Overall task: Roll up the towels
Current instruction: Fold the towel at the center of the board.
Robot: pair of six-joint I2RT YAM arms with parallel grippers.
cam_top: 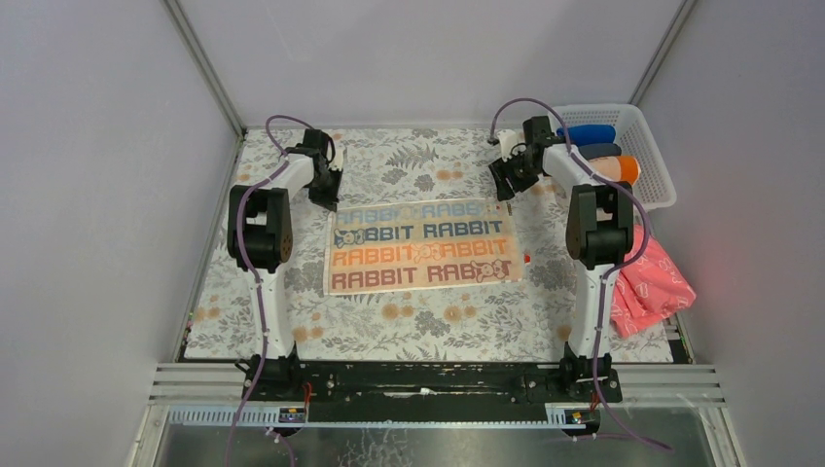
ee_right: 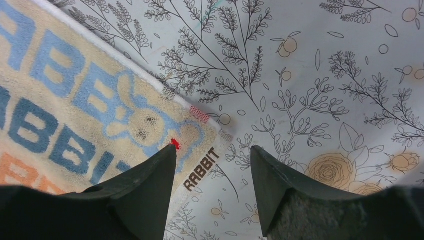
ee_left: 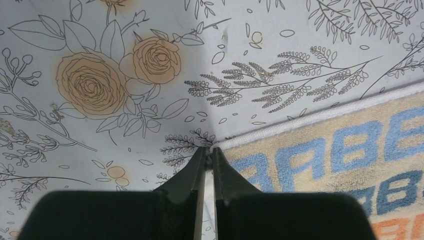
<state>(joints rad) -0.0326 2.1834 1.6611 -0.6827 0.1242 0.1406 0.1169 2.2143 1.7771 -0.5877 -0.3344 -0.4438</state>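
Note:
A pale peach towel printed with rows of RABBIT lettering in blue and orange lies flat and unrolled in the middle of the table. My left gripper sits at its far left corner. In the left wrist view the left gripper is shut, its tips pinching the white hem at the towel's corner. My right gripper hovers over the far right corner. The right wrist view shows the right gripper open, one finger over the towel, the other over bare tablecloth. An orange and peach roll lies in the basket.
A white basket at the back right holds a blue roll and a dark grey roll. A pink cloth lies crumpled at the table's right edge. Grey walls close in on the left, right and back.

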